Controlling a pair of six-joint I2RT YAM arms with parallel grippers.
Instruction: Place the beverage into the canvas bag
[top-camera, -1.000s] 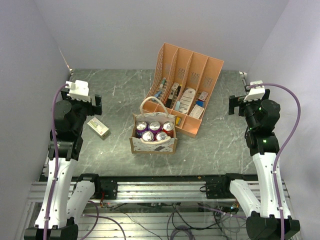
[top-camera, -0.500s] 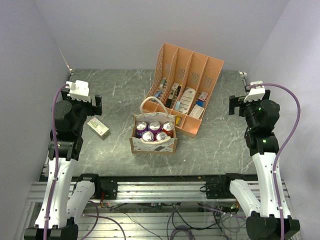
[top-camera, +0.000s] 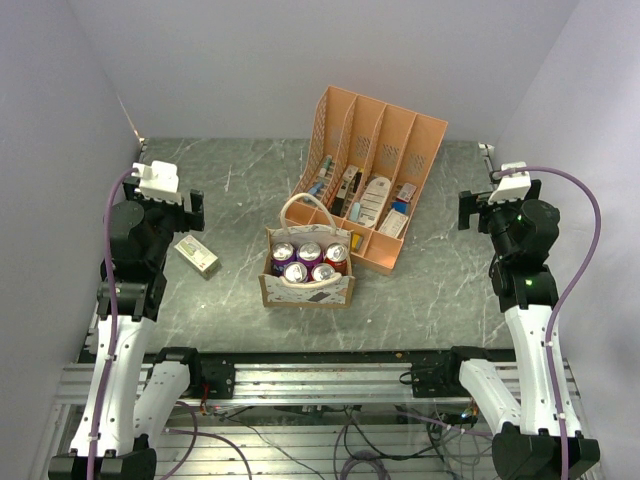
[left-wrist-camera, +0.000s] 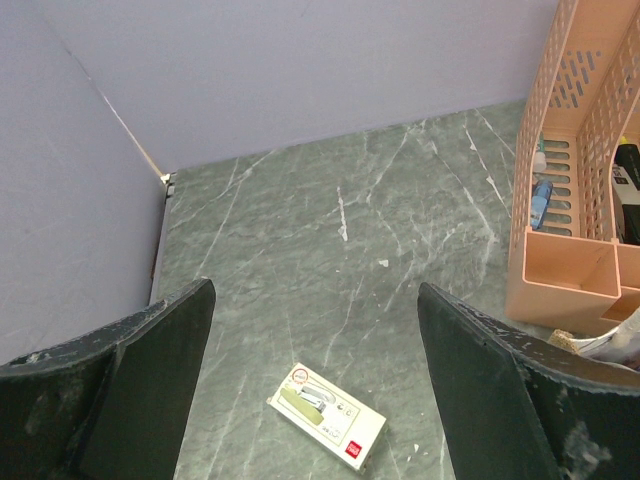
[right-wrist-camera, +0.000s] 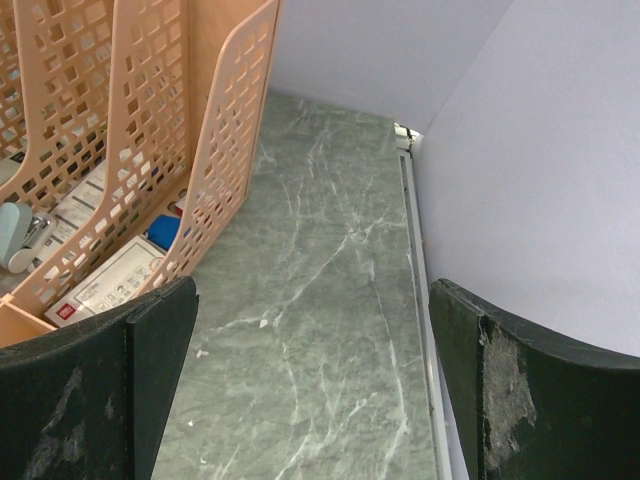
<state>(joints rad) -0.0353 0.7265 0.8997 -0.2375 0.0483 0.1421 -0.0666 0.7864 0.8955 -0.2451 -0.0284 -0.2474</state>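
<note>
The canvas bag (top-camera: 306, 291) stands mid-table in the top view, tan-brown with white loop handles. Several beverage cans (top-camera: 310, 259) stand upright inside it, silver tops showing, with purple and red sides. No can shows outside the bag. My left gripper (top-camera: 191, 207) is open and empty, raised at the left of the table, well apart from the bag. In the left wrist view its jaws (left-wrist-camera: 315, 370) stand wide apart with the small stapler box on the table between them. My right gripper (top-camera: 469, 211) is open and empty at the right; its wrist view (right-wrist-camera: 310, 380) shows only table between the fingers.
A small stapler box (top-camera: 196, 255) lies left of the bag, below the left gripper (left-wrist-camera: 327, 416). The orange slotted file rack (top-camera: 375, 170) with stationery stands right behind the bag and shows in both wrist views (left-wrist-camera: 575, 200) (right-wrist-camera: 150, 150). Walls enclose the table on three sides.
</note>
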